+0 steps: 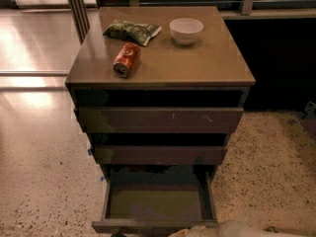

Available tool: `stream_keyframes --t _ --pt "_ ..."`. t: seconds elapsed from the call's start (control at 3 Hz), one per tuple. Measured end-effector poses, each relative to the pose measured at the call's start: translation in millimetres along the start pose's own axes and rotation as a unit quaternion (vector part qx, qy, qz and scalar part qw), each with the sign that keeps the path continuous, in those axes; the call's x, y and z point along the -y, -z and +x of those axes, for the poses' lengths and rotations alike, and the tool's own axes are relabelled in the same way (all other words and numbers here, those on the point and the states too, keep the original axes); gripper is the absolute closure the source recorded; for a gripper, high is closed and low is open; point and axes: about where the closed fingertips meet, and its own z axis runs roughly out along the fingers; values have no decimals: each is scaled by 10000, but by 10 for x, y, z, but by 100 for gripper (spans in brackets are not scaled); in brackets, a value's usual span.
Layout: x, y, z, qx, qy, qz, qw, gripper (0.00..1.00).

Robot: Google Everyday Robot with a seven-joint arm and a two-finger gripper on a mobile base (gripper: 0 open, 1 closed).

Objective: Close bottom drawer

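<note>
The gripper (191, 231) is showing at the near edge, cream and tapered; the arm (243, 229) right of it is looking smooth, rounded, off-white.

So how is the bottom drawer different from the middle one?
The bottom drawer is pulled far out, so you can see its olive-brown floor; the middle drawer is nearly shut, showing only its front. The bottom drawer is about as wide as the middle drawer. The pale gripper sits by the bottom drawer's front edge, not by the middle drawer. Both have dark brown fronts without handles.
</note>
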Motion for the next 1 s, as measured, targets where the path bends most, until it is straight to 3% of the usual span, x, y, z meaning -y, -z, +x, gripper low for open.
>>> stream_keyframes --t 0.33,1.0 --pt "-12 -487 392 -58 -317 -114 9994 100" --pt "-130 -607 497 -55 -459 -258 9986 100"
